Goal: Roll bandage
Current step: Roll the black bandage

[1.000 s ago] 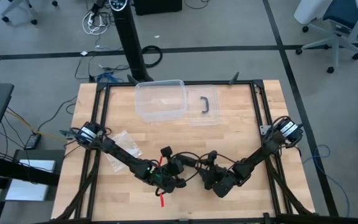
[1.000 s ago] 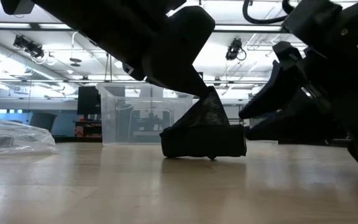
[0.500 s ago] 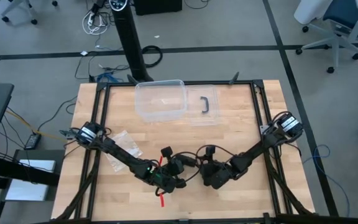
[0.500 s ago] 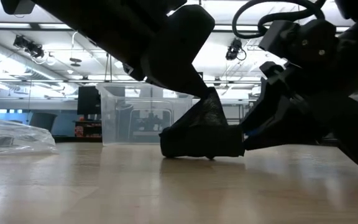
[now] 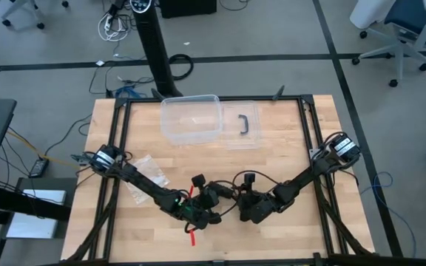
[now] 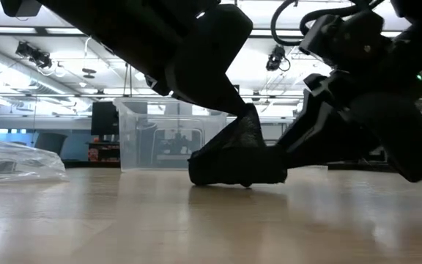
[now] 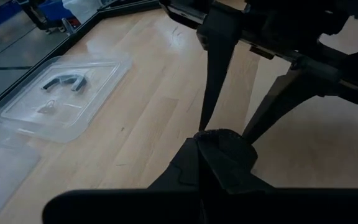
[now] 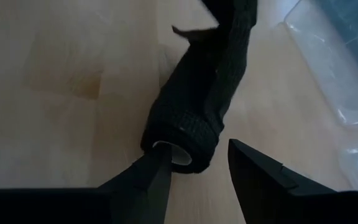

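Your black fabric bandage [image 6: 237,163], already wound into a soft roll, lies on the pale wooden tabletop [image 6: 123,220] near the middle, between the two arms. Its loose tail rises from the roll to the left gripper [image 6: 234,106], whose jaws are clenched on that tail; held up like this, the strip looks to stay taut so the roll can keep winding evenly.

Your right gripper [image 8: 194,165] sits at the roll's open end. Its jaws stand apart, one finger on each side of the pale core, touching or just short of the fabric; you cannot yet call it a grasp. The placement suggests the roll is to be pinched endwise and turned.

The clear plastic box [image 5: 191,118] and its clear lid with the black handle [image 5: 242,125] wait side by side at the back. The crinkly clear plastic bag [image 5: 143,177] lies beside the left arm.
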`<state>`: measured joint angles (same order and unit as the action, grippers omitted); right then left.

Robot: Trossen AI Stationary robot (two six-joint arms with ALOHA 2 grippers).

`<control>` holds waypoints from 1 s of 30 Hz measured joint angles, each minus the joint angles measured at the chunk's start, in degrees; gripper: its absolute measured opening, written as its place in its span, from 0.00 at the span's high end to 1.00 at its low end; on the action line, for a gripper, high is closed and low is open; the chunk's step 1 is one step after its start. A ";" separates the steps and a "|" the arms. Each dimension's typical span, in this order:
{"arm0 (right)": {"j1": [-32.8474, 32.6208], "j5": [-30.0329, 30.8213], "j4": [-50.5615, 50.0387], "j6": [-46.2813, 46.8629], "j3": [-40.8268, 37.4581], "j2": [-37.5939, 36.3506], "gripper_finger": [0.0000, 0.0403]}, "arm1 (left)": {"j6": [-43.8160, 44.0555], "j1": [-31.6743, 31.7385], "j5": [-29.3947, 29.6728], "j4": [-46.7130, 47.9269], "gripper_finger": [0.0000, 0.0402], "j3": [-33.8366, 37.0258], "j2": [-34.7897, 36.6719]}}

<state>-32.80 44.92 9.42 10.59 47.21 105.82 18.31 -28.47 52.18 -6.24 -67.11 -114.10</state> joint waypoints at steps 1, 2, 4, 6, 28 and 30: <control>0.31 -0.55 0.61 0.33 0.01 0.00 0.62 | 0.00 0.00 0.00 -0.01 1.00 0.00 0.00; 0.66 -1.31 1.21 0.35 0.02 0.00 0.62 | 0.00 0.00 0.00 -0.08 1.00 0.00 0.00; 1.35 -1.94 2.32 0.49 0.04 -0.01 0.65 | 0.00 0.00 -0.25 -0.22 1.00 0.00 0.00; 2.07 -1.98 3.43 0.83 0.04 -0.02 0.71 | 0.00 0.00 -0.64 -0.20 1.00 0.00 0.00; 2.53 6.85 -4.73 4.79 0.06 -7.11 1.00 | -15.14 -2.88 -3.22 -7.18 1.00 -3.34 -0.04; 2.52 7.65 -5.25 4.34 0.06 -8.59 1.00 | -14.90 -2.75 -3.13 -6.57 1.00 -3.30 -0.04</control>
<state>-30.28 52.57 4.18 14.93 47.27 97.23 3.41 -31.22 49.05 -12.81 -70.41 -114.15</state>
